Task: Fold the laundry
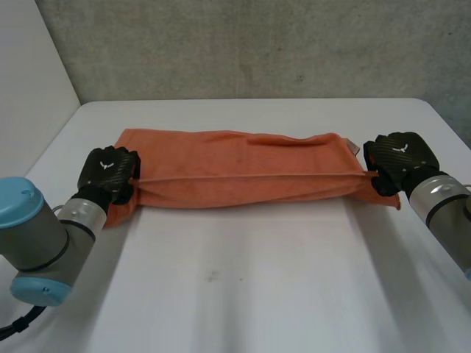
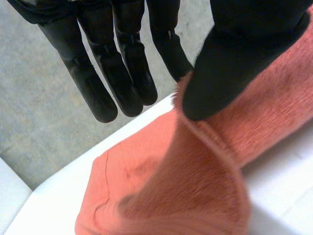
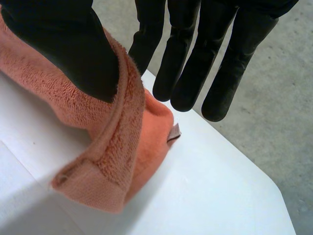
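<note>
Your left hand point(image 1: 110, 170) pinches the left end of the towel point(image 1: 243, 173) between its thumb and the nearest finger, and the other fingers point(image 2: 98, 88) stay straight and free of the cloth. Your right hand point(image 1: 401, 156) pinches the right end in the same way. Between the 2 hands the orange towel lies folded lengthwise, its near edge held taut above the white table point(image 1: 257, 287).

A white table point(image 1: 257, 279) with rounded far corners is shown; an orange towel point(image 1: 243, 176) is laid across its far half, folded into a long band; one hemmed edge is drawn taut along its length.
</note>
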Controlling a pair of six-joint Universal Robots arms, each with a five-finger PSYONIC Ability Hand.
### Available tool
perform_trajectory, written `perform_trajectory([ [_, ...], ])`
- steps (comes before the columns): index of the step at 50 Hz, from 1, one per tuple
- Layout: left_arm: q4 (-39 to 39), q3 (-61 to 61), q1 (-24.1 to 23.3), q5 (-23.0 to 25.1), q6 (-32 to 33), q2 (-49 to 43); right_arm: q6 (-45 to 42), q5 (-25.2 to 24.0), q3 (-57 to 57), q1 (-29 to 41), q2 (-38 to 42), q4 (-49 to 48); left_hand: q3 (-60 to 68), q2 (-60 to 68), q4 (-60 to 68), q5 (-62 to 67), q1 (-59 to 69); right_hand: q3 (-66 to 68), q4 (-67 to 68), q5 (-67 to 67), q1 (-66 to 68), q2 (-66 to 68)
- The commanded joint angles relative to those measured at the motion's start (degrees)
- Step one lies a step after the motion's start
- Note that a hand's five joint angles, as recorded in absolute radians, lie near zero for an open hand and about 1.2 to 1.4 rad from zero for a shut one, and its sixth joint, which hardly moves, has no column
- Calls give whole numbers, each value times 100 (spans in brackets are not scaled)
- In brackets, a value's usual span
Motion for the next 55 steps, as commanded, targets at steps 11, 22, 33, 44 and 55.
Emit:
perform_trajectory([
  [11, -593, 61, 318, -335, -49, -194, 45, 46, 21, -281, 9, -7, -851, -844, -844, -839, -786, 1209, 1164, 1332, 2382, 1238],
  [22, -1208, 0, 56, -468, -759, 209, 27, 46, 91, -246, 9, 1, -1977, -1969, -1970, -1964, -1912, 1209, 1164, 1332, 2382, 1238],
  [33, -1912, 26, -323, -810, -1773, 360, 45, 11, 144, -263, 9, -7, -2046, -2039, -2039, -2033, -1981, 1209, 1164, 1332, 2382, 1238],
  [44, -1737, 218, -700, -899, -1764, -61, 45, 2, 179, -255, 9, -7, -2046, -2038, -2039, -2033, -1981, 1209, 1164, 1332, 2382, 1238],
  [55, -1245, 658, -807, -908, -1247, -720, 36, -7, 215, -255, 45, -7, -1642, -1635, -1636, -1630, -1577, 1209, 1164, 1332, 2382, 1238],
])
